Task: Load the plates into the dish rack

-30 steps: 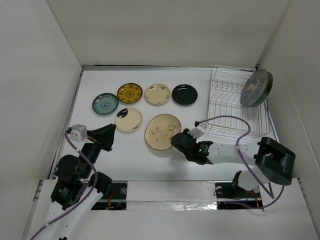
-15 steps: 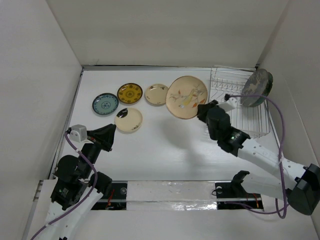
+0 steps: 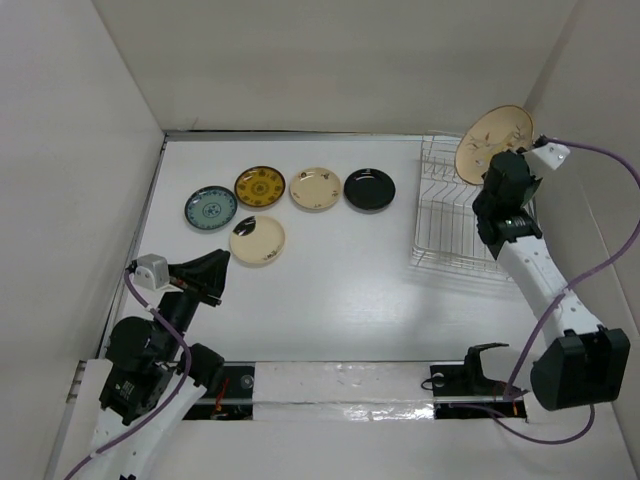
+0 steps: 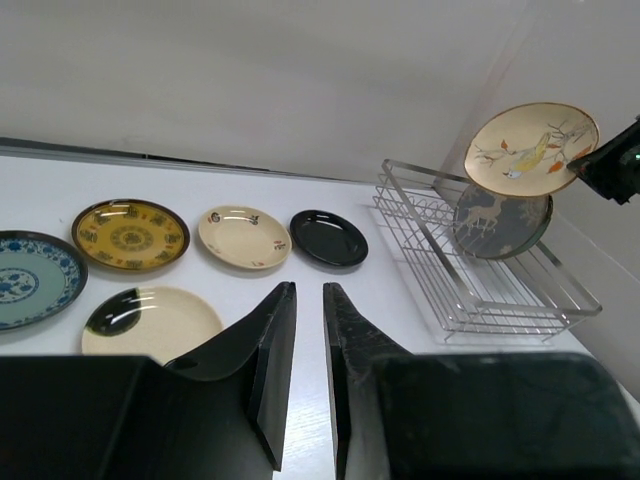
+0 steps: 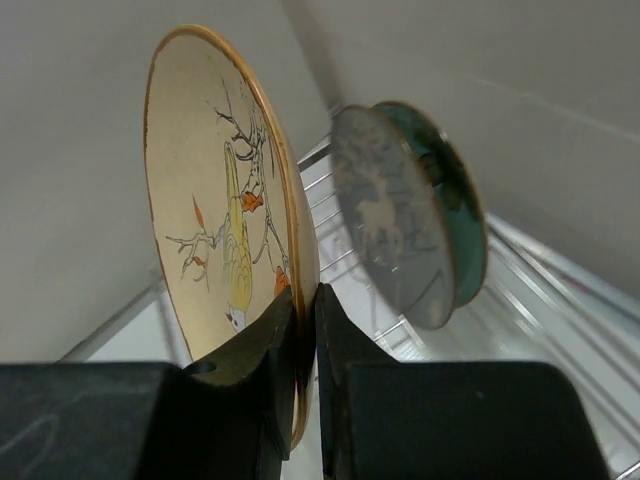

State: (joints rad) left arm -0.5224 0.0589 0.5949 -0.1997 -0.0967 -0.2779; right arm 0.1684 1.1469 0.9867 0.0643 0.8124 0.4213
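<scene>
Right tool [image 5: 305,330] clamped on rim of large tan plate [image 3: 493,142], held on edge above the far right end of the dish rack [image 3: 465,215].

Grey deer plate [image 4: 500,220] stands upright in the rack, just beside the held plate. Five smaller plates [image 3: 268,205] lie flat on the tabletop [image 3: 340,290], far left. Left tool [image 4: 300,330] hangs near left, slightly parted, empty.

No readable text, labels, brands or numbers anywhere

Only painted decoration: bird and branch on the tan plate [image 5: 225,240]; pale deer on the grey plate [image 5: 385,225]; patterns on the yellow plate [image 3: 260,186] and the teal plate [image 3: 210,208]; none of it lettering
</scene>
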